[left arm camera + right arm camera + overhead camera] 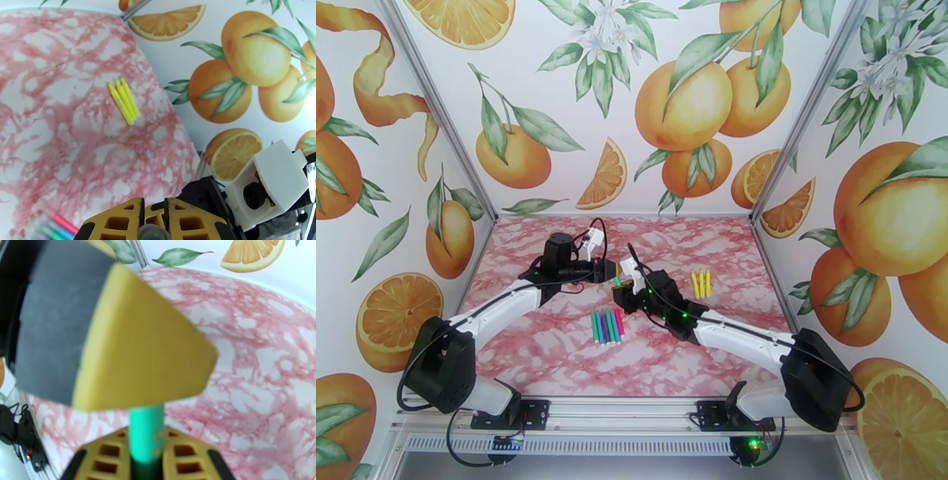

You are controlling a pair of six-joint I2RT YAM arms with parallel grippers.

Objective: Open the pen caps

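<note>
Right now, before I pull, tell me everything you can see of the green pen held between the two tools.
The green pen is a thin, smooth cylinder of teal-green plastic with faint print on the barrel. It is held off the table, apart from the other pens, bridged between both tools. The right tool is shut on one end. The other end runs into the left tool, which is shut on it too. Whether the cap has come apart is hidden inside the grip.

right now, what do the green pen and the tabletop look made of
The green pen: probably plastic, smooth and evenly coloured with a slight sheen. The tabletop: pink marble pattern, matte; it looks printed rather than stone, though that stays uncertain.
</note>
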